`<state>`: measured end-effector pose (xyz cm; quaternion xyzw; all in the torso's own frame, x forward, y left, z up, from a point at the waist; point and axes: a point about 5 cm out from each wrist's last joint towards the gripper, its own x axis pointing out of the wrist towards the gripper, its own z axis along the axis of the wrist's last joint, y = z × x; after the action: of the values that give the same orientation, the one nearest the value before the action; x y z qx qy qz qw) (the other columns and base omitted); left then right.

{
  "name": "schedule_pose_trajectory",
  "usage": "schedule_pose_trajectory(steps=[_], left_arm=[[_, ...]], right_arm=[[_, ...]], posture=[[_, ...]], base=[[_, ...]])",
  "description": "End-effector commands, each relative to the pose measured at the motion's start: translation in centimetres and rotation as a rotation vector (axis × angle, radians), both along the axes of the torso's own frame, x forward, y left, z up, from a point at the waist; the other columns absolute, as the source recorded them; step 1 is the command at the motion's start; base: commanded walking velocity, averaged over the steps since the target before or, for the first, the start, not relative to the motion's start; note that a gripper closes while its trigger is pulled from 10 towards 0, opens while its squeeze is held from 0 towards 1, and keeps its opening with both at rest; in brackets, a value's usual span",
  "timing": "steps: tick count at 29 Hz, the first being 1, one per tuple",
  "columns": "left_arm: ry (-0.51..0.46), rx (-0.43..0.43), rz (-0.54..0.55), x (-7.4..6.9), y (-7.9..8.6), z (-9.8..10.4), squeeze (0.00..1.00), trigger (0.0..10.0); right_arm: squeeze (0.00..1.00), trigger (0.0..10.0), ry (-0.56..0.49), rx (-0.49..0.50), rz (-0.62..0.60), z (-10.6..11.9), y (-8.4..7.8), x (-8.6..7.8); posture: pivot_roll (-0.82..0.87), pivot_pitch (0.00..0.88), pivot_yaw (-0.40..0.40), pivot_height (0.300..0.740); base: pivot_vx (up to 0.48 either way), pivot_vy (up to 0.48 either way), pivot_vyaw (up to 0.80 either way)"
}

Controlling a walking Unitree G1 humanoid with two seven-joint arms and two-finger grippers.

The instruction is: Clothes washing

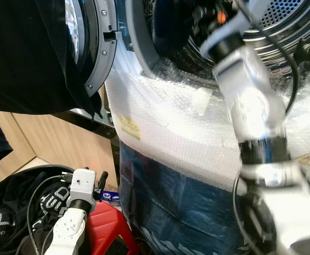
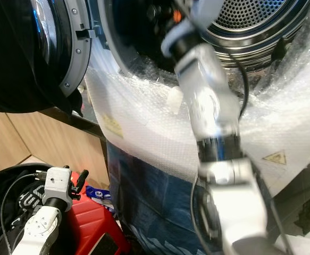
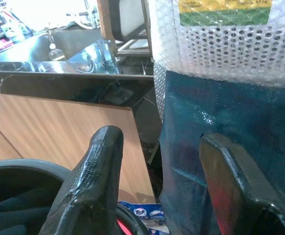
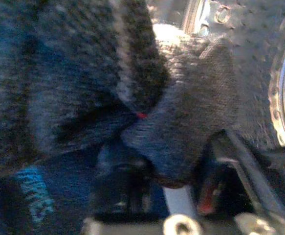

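Note:
The washing machine, wrapped in bubble wrap (image 1: 197, 133), stands with its door (image 1: 93, 48) swung open to the left. My right arm (image 1: 248, 101) reaches up into the steel drum (image 1: 287, 21). In the right wrist view my right gripper (image 4: 174, 159) is shut on a dark blue-grey knitted garment (image 4: 181, 122) that bunches between the fingers, inside the drum. My left gripper (image 1: 100, 183) hangs low beside the machine's blue front panel (image 3: 230, 112), open with nothing between its fingers (image 3: 96, 176). A black basket (image 1: 38, 170) of dark clothes (image 1: 16, 204) sits at the lower left.
A black cloth (image 1: 27, 53) hangs over the open door at the upper left. A red stool (image 1: 109, 226) stands between the basket and the machine. Wooden cabinet fronts (image 1: 53, 138) under a dark counter (image 3: 59, 85) close off the left side.

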<state>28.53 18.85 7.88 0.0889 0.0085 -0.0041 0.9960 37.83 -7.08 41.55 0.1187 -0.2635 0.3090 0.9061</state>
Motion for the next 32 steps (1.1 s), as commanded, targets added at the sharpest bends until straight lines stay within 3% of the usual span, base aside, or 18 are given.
schedule_pose_trajectory(steps=[1, 3, 4, 5, 6, 8, 12, 17, 18, 32], left_arm=[[0.013, 0.017, -0.012, 0.2, -0.2, -0.2, 0.00, 10.0], [0.012, 0.015, -0.017, 0.2, -0.4, -0.2, 0.00, 10.0], [0.017, 0.013, -0.027, 0.3, -0.6, -0.2, 0.00, 10.0], [0.019, 0.014, -0.033, 0.3, -0.8, -0.2, 0.00, 10.0], [0.021, 0.013, -0.036, 0.3, -0.9, -0.2, 0.00, 10.0], [0.022, 0.011, -0.039, 0.3, -1.0, -0.2, 0.00, 10.0], [0.023, 0.004, -0.040, 0.3, -1.1, -0.2, 0.00, 10.0], [0.037, -0.006, -0.051, 0.0, -1.6, -0.4, 0.00, 10.0], [0.039, -0.008, -0.058, 0.0, -1.8, -0.4, 0.00, 10.0], [0.041, -0.008, -0.063, 0.0, -1.7, -0.2, 0.00, 10.0]], right_arm=[[0.00, 0.0, 0.032, -0.039, -0.049, 0.1, -0.1, 0.8], [0.00, 0.0, 0.042, -0.043, -0.065, 0.7, -0.2, 1.1], [0.00, 0.0, 0.112, -0.058, -0.189, 1.4, -1.1, 2.1], [0.00, 1.8, 0.161, -0.063, -0.266, 1.3, -1.7, 2.5], [0.00, 5.5, 0.207, -0.062, -0.343, 1.2, -2.5, 2.9], [0.00, 10.0, 0.267, -0.038, -0.432, 0.8, -3.6, 3.3], [0.00, 10.0, 0.344, -0.030, -0.569, -0.1, -5.6, 3.8], [0.00, 10.0, 0.430, -0.043, -0.579, -1.5, -5.2, 4.2], [1.00, 10.0, 0.451, -0.052, -0.590, -2.0, -5.0, 4.3], [1.00, 10.0, 0.411, -0.160, -0.544, -2.2, -3.3, 4.3]], posture=[[-0.05, 0.049, -0.007, 0.740], [-0.05, 0.053, -0.008, 0.740], [-0.06, 0.060, -0.014, 0.740], [-0.06, 0.059, -0.011, 0.740], [-0.06, 0.058, -0.013, 0.740], [-0.05, 0.056, -0.016, 0.740], [-0.04, 0.055, -0.028, 0.740], [-0.04, 0.065, -0.032, 0.740], [-0.04, 0.072, -0.034, 0.740], [-0.03, 0.081, -0.032, 0.740]], base=[[0.000, 0.000, 0.00], [0.000, 0.000, 0.00], [0.000, 0.000, 0.00], [0.000, 0.000, 0.00], [0.000, 0.000, 0.00], [0.000, 0.000, 0.00], [0.000, 0.000, 0.00], [0.000, 0.000, 0.00], [0.000, 0.000, 0.00], [0.000, 0.000, 0.00]])
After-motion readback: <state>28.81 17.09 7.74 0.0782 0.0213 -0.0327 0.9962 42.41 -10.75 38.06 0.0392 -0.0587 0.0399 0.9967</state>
